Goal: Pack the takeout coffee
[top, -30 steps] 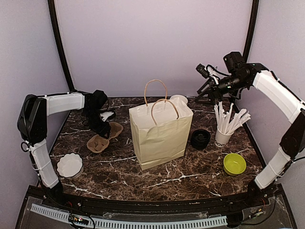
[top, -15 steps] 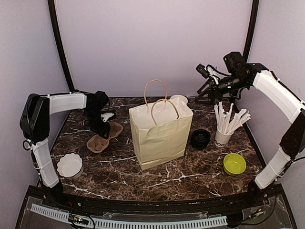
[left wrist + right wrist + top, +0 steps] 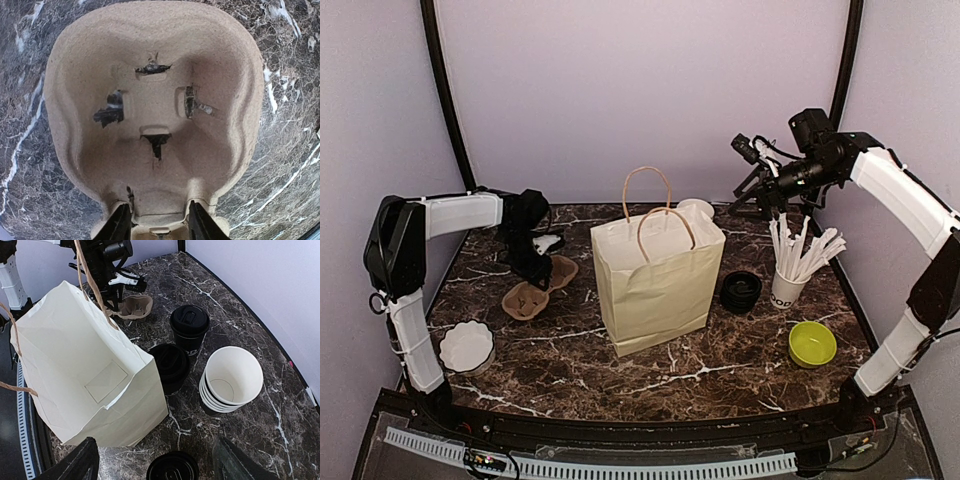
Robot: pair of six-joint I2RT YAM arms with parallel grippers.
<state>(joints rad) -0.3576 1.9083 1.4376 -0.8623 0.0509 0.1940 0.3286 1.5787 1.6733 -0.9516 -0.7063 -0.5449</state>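
Note:
Two takeout coffee cups with black lids (image 3: pixel 189 325) (image 3: pixel 170 365) stand behind the paper bag (image 3: pixel 655 285), hidden by it in the top view. A third black-lidded cup (image 3: pixel 741 290) stands right of the bag; its lid also shows in the right wrist view (image 3: pixel 172 470). My left gripper (image 3: pixel 533 262) is down on the brown pulp cup carrier (image 3: pixel 155 105), its fingers (image 3: pixel 120 225) part open around the carrier's narrow middle. The carrier rests on the table. My right gripper (image 3: pixel 760 190) is open and empty, held high at the back right.
A stack of empty white cups (image 3: pixel 231 377) stands behind the bag. A cup of white sticks (image 3: pixel 790 280) and a green bowl (image 3: pixel 812 343) are at the right. A white fluted bowl (image 3: pixel 467 346) is at the front left. The bag stands open, handles up.
My left arm has edged slightly to the right over the carrier. The carrier, the bag and the right arm have not moved.

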